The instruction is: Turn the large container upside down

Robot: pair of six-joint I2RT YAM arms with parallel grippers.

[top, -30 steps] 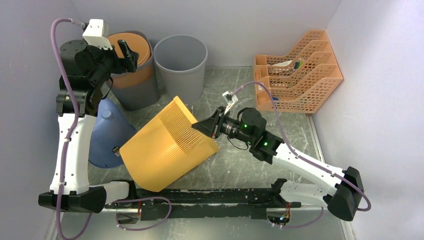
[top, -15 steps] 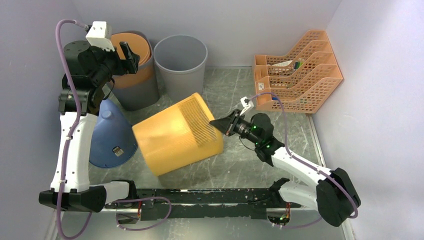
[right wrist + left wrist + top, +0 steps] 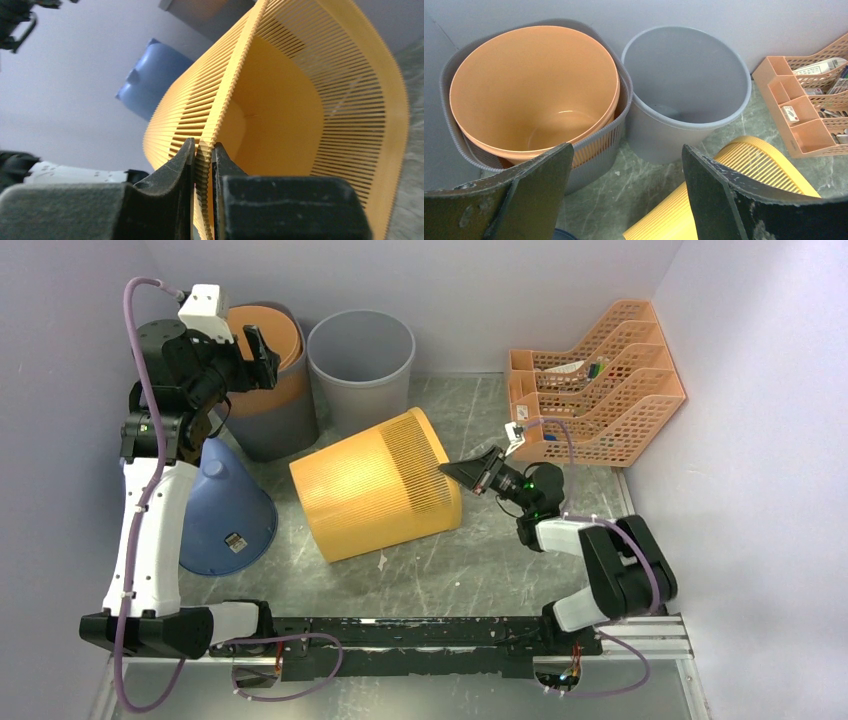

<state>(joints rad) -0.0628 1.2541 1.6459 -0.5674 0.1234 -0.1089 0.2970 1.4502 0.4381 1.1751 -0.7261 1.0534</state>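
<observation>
The large container is a yellow ribbed basket (image 3: 375, 498) lying on its side in the middle of the table, its open mouth facing right. My right gripper (image 3: 452, 471) is shut on the basket's rim; the right wrist view shows the rim (image 3: 235, 75) pinched between the two fingers, with my right gripper (image 3: 202, 152) looking into the basket's inside. My left gripper (image 3: 262, 348) is open and empty, held high at the back left above the bins. In the left wrist view my left gripper (image 3: 626, 165) faces the bins at the back, with a corner of the basket (image 3: 734, 200) below.
A grey bin holding an orange bucket (image 3: 262, 370) and a grey wastebasket (image 3: 360, 365) stand at the back. A blue cone-shaped container (image 3: 222, 505) stands upside down at the left. An orange file rack (image 3: 592, 385) sits at the back right.
The right gripper has swung the basket's rim down and to the right, so the basket has turned from tilted to lying on its side with its mouth to the right. The left arm barely moved.
</observation>
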